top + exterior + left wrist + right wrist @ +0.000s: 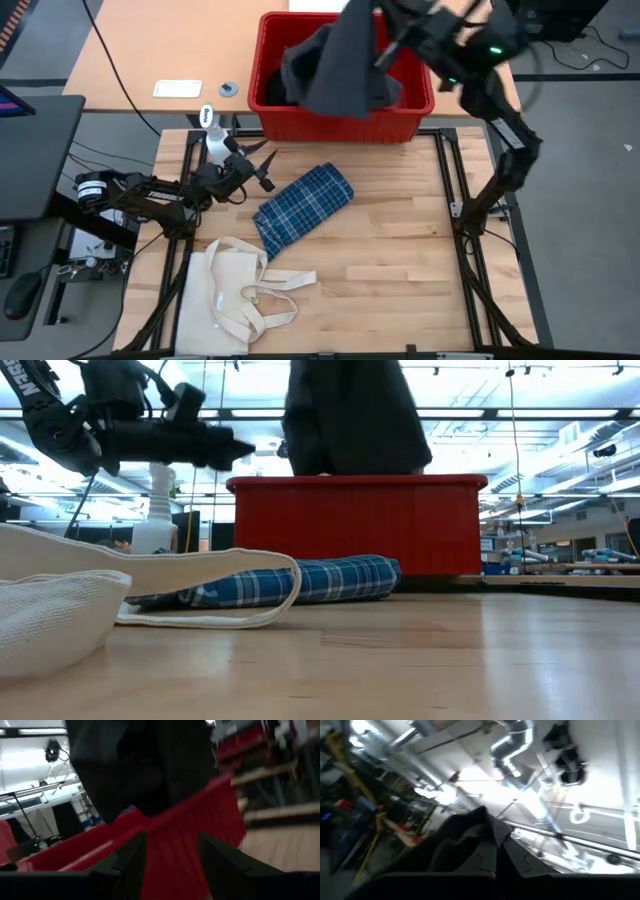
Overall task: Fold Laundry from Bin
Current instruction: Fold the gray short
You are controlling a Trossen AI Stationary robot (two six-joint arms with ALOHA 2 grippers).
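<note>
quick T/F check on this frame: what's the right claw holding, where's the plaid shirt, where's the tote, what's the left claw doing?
1. The right claw holds a dark grey garment lifted above the red bin. True.
2. The blue plaid shirt is inside the bin. False: it lies rolled up on the table, in front of the bin.
3. The cream tote bag lies flat on the table, on the left arm's side. True.
4. The left claw grips the plaid shirt. False: it is open and empty, hovering beside the shirt without touching it.
5. The bin is empty. False: more dark laundry shows inside it.
</note>
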